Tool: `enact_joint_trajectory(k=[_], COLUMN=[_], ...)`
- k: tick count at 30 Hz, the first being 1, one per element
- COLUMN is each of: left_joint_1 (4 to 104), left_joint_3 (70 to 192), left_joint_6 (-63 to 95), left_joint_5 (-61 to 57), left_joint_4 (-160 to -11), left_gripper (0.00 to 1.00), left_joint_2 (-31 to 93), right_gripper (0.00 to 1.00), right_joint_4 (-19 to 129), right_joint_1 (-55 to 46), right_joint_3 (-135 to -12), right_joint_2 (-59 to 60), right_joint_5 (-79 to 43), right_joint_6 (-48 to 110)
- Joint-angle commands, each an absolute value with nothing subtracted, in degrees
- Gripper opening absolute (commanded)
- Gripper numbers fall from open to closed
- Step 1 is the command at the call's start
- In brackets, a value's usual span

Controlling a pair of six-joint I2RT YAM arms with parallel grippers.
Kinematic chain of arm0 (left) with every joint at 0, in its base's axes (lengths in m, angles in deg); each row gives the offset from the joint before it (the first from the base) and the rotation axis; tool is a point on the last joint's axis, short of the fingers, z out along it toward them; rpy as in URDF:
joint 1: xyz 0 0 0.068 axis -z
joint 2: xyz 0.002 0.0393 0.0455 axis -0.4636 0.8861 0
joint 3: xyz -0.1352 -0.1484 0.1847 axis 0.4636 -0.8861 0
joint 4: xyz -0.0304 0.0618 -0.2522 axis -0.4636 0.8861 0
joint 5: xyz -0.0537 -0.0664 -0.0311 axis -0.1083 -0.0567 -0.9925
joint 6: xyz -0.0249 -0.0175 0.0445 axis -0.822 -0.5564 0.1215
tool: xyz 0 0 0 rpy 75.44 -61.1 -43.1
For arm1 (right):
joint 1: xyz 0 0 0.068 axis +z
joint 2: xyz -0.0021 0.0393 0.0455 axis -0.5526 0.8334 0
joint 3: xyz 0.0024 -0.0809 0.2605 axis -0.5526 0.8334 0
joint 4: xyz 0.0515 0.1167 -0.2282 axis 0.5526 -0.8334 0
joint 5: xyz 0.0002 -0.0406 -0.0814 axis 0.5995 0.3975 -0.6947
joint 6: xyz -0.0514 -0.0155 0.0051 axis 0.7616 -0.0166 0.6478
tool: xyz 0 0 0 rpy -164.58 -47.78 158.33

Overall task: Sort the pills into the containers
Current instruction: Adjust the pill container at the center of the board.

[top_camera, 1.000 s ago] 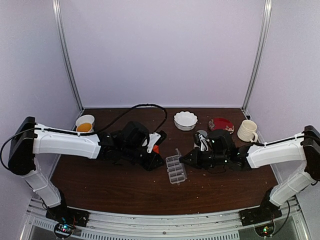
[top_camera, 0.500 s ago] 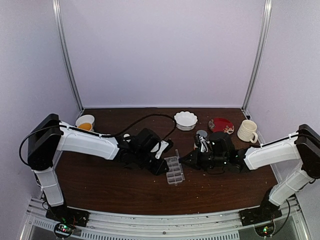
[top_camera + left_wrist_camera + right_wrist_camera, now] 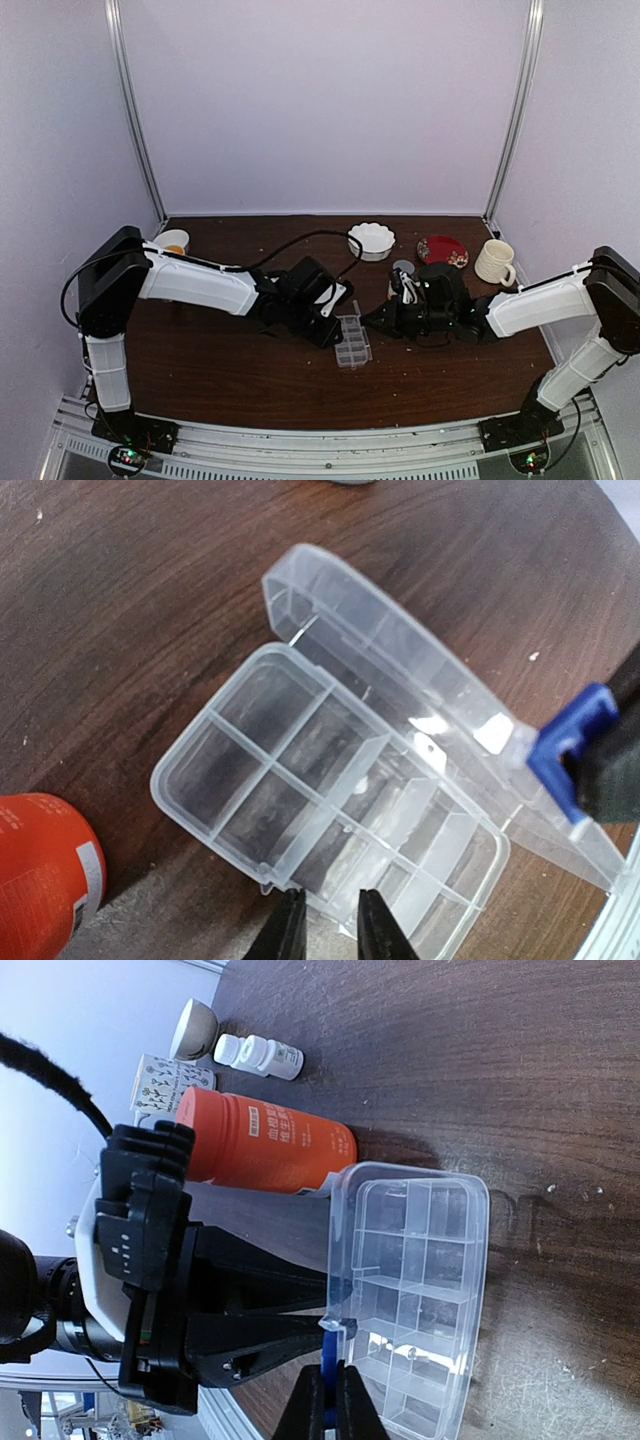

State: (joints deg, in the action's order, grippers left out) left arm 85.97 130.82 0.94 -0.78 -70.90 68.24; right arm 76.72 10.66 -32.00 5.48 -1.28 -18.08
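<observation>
The clear organizer box (image 3: 351,345) lies mid-table, its cells (image 3: 240,800) bare as far as I can tell. Its hinged lid (image 3: 400,645) stands raised. One tiny pale spot (image 3: 413,1353) sits in a cell, too small to call a pill; no pills show clearly. My left gripper (image 3: 330,925) hovers at the box's near rim, jaws a narrow gap apart with nothing between them. My right gripper (image 3: 329,1385) is shut on a thin blue piece (image 3: 329,1345), whose tip meets the lid's front tab (image 3: 341,1325).
An orange bottle (image 3: 265,1145) stands upright just behind the box, close to my left fingers. A small white bottle (image 3: 258,1055) is beyond it. A white bowl (image 3: 371,240), red plate (image 3: 442,249), cream mug (image 3: 494,261) and cup (image 3: 172,240) line the back.
My left arm has lowered its gripper and moved it slightly right, by the box's left edge. The right arm and the box have barely moved.
</observation>
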Motion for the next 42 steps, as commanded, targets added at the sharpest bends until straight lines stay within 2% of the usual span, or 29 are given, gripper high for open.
enact_joint_trajectory(k=[1, 20, 23, 27, 42], left_joint_1=[86.1, 86.1, 86.1, 86.2, 86.1], left_joint_3=[133.3, 134.2, 134.2, 134.5, 136.3], left_joint_6=[0.3, 1.8, 2.0, 2.5, 2.5], left_joint_5=[1.7, 1.5, 1.4, 1.2, 0.3], left_joint_4=[-68.1, -67.3, -67.3, -67.3, -67.3], left_gripper=[0.2, 0.19, 0.19, 0.19, 0.18], left_joint_2=[70.4, 71.5, 71.5, 71.5, 72.5], right_gripper=[0.0, 0.06, 0.1, 0.2, 0.3], right_joint_4=[73.6, 50.9, 48.1, 46.2, 46.0], right_joint_1=[10.0, 8.6, 8.7, 8.6, 8.6], right_joint_3=[-32.4, -37.7, -37.9, -37.7, -37.7], right_joint_2=[5.7, 2.0, 2.0, 1.6, 7.2], right_joint_5=[-1.7, -15.5, -19.3, -22.1, -24.1], right_joint_6=[-15.4, -0.6, 1.0, 2.6, 5.0])
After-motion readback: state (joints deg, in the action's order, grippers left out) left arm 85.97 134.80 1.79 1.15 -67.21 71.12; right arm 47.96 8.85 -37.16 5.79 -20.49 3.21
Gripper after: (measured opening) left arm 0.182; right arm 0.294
